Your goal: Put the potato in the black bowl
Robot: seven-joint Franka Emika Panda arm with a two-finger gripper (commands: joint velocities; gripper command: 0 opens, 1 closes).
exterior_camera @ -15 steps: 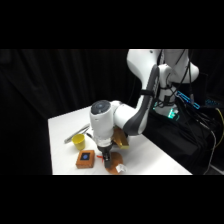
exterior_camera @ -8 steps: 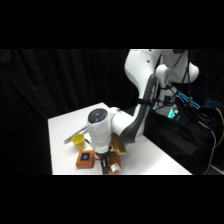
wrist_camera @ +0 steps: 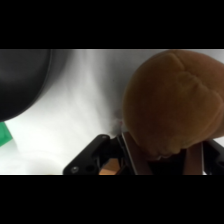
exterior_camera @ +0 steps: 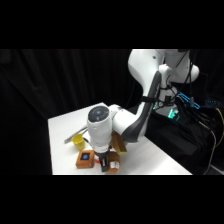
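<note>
Since a second ago the arm has barely moved, keeping its gripper (exterior_camera: 106, 164) low over the potato (wrist_camera: 175, 102). In the wrist view that potato, a rounded orange-brown lump, fills the right half of the picture and sits between the two fingers (wrist_camera: 129, 152), which flank its lower sides; whether they already press on it I cannot tell. It appears to rest on the white bench, not lifted. From the side it shows as an orange lump (exterior_camera: 114, 167) at the bench's front edge, just beside the flat brown block (exterior_camera: 86, 160) with the blue mark, with the yellow cup (exterior_camera: 80, 141) a little behind. The black bowl (wrist_camera: 22, 82) curves in at the wrist view's upper left, near the potato.

By my reading, the grasp is the step in hand. Next comes a firm close, a lift clear of the block, then a short carry over the bowl's hollow.
</note>
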